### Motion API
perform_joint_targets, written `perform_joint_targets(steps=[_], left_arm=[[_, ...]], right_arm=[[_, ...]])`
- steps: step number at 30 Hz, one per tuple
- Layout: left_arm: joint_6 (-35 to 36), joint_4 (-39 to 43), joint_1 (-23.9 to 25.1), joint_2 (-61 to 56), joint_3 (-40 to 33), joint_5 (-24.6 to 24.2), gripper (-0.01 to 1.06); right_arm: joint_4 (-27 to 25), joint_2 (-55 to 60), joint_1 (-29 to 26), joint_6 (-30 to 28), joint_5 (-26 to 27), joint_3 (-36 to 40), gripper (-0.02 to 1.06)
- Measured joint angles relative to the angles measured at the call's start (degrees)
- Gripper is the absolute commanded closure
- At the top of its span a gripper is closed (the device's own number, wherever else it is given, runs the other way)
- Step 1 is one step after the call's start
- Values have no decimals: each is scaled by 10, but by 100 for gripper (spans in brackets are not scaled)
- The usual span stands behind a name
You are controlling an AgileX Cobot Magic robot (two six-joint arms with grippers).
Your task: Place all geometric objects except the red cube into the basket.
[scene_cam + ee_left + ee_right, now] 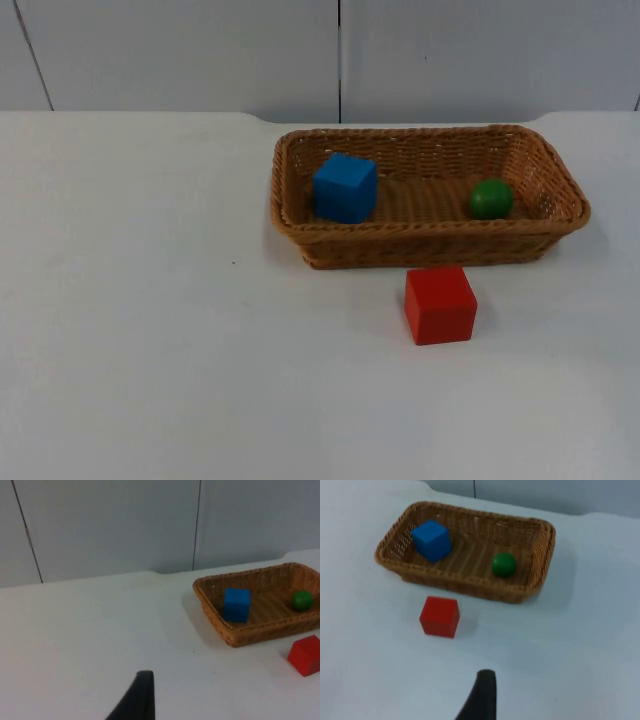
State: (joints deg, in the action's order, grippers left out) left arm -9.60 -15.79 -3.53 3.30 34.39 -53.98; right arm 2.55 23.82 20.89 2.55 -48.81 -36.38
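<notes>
Left gripper raised above table, one black fingertip seen; right gripper likewise held high, apparently waiting. Finger spread impossible to judge on either.

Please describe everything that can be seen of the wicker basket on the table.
The wicker basket is a shallow, rectangular tray of brown woven strands, with a braided rim and walls that flare outward. It stands upright on the white table, near the grey partition wall. Inside, a blue cube rests at one end and a green ball near the other. The red cube stands just outside its front wall, apparently not touching it.
</notes>
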Motion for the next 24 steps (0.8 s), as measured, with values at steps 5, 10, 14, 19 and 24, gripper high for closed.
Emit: perform_joint_targets(steps=[5, 10, 14, 19, 24], left_arm=[[10, 9, 0, -31, 0, -25, 0], [19, 22, 0, -31, -5, -61, 0], [34, 70, 0, -31, -8, -101, 0], [57, 120, 0, -31, -10, -112, 0], [69, 138, 0, -31, -33, -112, 0]], right_arm=[[0, -76, 0, 0, -69, 8, 28], [1, -148, 0, 0, -116, 10, 28], [1, -216, 0, -2, -124, 21, 28], [11, -236, 0, -4, -136, 42, 28], [16, -236, 0, -17, -136, 66, 28]])
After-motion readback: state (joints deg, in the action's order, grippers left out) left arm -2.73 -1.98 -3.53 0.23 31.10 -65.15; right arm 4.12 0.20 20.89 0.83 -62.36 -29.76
